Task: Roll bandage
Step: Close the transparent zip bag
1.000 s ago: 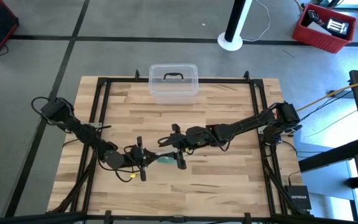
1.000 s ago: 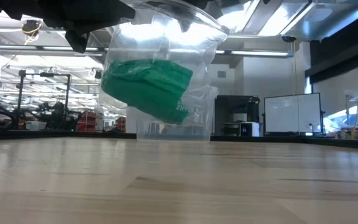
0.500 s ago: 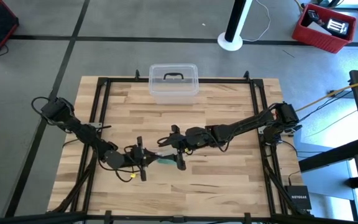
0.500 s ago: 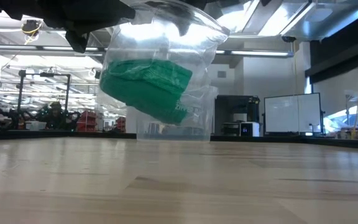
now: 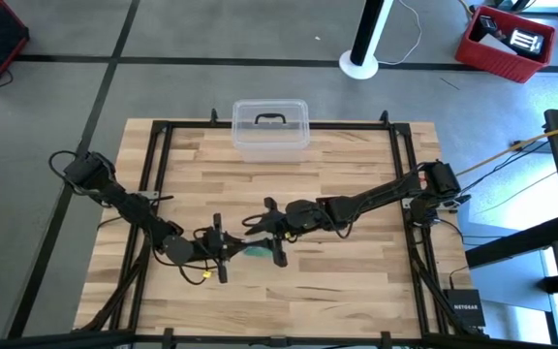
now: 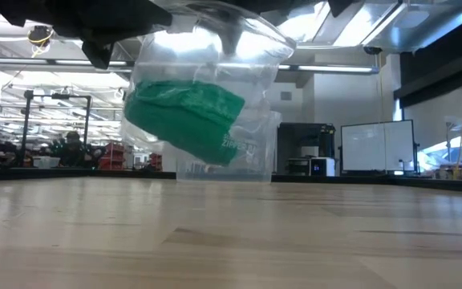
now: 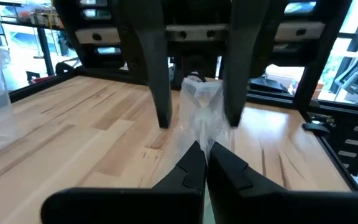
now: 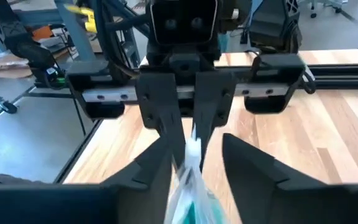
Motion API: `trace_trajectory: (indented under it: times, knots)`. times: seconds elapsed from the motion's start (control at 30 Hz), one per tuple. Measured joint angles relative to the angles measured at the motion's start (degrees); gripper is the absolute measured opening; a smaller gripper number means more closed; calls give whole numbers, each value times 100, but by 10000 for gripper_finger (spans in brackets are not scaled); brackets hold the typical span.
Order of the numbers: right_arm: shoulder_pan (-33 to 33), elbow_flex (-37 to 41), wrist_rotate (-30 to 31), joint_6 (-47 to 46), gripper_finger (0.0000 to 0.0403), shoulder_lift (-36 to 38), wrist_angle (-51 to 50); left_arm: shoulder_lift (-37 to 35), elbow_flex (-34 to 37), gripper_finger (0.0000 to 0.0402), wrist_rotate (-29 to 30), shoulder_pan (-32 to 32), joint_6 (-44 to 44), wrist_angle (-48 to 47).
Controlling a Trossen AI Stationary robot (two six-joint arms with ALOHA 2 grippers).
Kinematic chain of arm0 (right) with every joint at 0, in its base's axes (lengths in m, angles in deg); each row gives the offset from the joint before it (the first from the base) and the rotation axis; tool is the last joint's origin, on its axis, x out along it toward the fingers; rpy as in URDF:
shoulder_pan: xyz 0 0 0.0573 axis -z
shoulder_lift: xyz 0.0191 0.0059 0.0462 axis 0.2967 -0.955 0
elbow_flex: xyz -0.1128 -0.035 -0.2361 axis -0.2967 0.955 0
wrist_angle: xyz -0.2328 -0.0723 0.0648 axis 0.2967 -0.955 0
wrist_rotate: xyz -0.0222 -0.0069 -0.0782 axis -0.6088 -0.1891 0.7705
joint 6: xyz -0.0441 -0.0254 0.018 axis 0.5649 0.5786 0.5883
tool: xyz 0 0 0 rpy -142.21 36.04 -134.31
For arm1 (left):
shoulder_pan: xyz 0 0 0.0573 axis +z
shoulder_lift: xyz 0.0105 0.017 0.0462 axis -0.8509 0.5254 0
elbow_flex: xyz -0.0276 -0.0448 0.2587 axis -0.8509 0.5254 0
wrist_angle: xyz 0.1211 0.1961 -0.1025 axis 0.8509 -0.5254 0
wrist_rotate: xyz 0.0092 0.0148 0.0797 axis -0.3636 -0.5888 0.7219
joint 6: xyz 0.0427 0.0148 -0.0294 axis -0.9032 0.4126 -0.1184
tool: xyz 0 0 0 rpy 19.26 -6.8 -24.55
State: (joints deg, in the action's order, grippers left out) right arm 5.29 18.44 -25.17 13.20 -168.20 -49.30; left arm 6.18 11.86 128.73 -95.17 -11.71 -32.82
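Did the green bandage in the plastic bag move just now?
Yes, a little. In the low view the teal-green fabric bandage, inside its clear plastic wrapper, drifted left against the clear plastic box behind.

Open wood across the front of the tabletop (image 5: pixel 347 291), and along its right edge. Blocked at the middle by the left gripper (image 5: pixel 219 248) and right gripper (image 5: pixel 271 233), facing each other closely with the clear plastic wrapper (image 6: pixel 215 88) hanging between them, off the wood. Clear lidded box (image 5: pixel 270 127) at the middle of the back edge; bare wood to either side.
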Motion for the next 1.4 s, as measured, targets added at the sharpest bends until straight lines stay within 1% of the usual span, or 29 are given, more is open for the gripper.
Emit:
trace_trajectory:
  times: [0.17, 0.4, 0.53, 0.63, 0.73, 0.83, 1.03, 1.27, 1.4]
  knots:
    - [0, 0, 2, 134, 94, -2, -9, 0, 0, 0, 0, 4, -41, 88]
    - [0, 0, 11, 290, 45, -1, 19, 0, 0, 0, 1, 0, -119, 147]
    - [0, -4, 9, 292, 22, 14, -199, 2, 0, 0, -2, -47, -203, 143]
    - [0, -7, 7, 336, 20, 72, -406, 4, 0, 0, 4, -93, -218, 150]
    - [-1, -7, 3, 436, 32, 197, -652, 3, 0, 0, 23, -140, -242, 182]
    - [-4, -7, -4, 434, 36, 327, -886, 4, 0, 0, 191, -191, -370, 231]
    - [-7, -12, -5, 432, 23, 402, -1240, 4, 0, 0, 247, -213, -610, 454]
    - [-7, -13, -7, 421, 23, 402, -1474, 4, 0, 0, 251, -216, -662, 543]
    - [-47, 11, -20, 293, 11, 283, -1616, -2, 0, 0, 320, -232, -735, 646]
